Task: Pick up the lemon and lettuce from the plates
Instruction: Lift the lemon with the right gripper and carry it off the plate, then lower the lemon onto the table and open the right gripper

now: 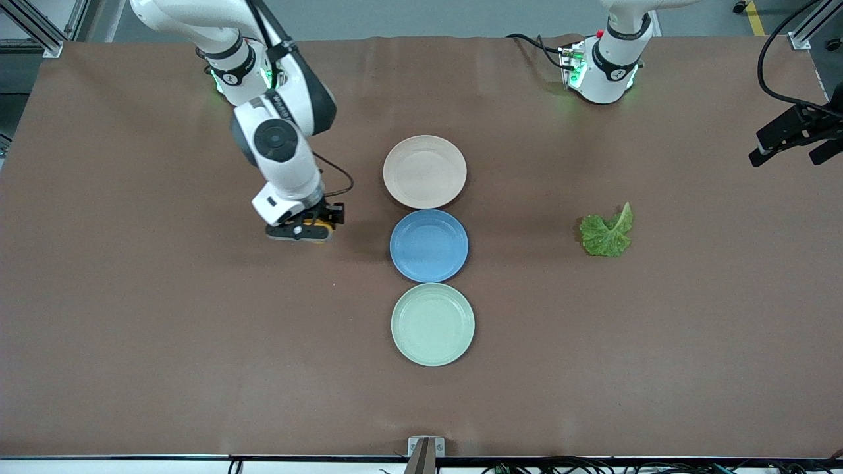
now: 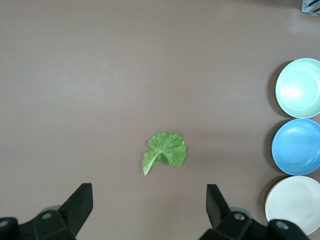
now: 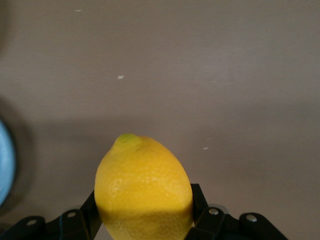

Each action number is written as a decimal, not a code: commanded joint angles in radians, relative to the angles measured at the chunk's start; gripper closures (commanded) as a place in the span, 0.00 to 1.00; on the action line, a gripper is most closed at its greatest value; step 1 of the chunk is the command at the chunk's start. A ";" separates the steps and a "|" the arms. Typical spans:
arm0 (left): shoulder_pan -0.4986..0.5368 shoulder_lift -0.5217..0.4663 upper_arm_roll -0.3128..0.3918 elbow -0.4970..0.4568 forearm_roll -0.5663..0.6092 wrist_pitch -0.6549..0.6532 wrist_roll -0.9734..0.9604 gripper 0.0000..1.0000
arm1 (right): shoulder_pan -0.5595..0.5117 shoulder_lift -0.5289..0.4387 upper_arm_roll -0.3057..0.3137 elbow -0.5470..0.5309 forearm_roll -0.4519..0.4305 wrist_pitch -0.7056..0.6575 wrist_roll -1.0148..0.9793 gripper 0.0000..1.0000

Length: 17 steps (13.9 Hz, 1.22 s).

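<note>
My right gripper is shut on the yellow lemon, low over bare table toward the right arm's end from the blue plate. In the right wrist view the lemon fills the space between the black fingers. The crinkled green lettuce lies flat on the table toward the left arm's end, on no plate. My left gripper hangs open and empty high above the table near the lettuce. The beige-pink plate and the mint green plate both hold nothing.
A blue plate sits between the two pale plates, in one row at the table's middle. The left gripper shows at the edge of the front view. Brown table surface spreads on every side.
</note>
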 commanded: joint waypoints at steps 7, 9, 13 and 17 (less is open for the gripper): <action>0.004 0.061 -0.037 0.083 0.023 -0.025 0.008 0.00 | -0.347 -0.044 0.021 -0.208 -0.005 0.193 -0.393 1.00; 0.009 0.061 -0.036 0.083 0.022 -0.025 0.010 0.00 | -0.434 -0.034 0.025 -0.240 -0.003 0.261 -0.501 1.00; 0.010 0.059 -0.034 0.075 0.025 -0.037 0.013 0.00 | -0.438 0.018 0.027 -0.272 -0.002 0.353 -0.513 1.00; 0.012 0.058 -0.031 0.077 0.023 -0.042 0.021 0.00 | -0.430 0.048 0.030 -0.273 -0.002 0.355 -0.515 0.99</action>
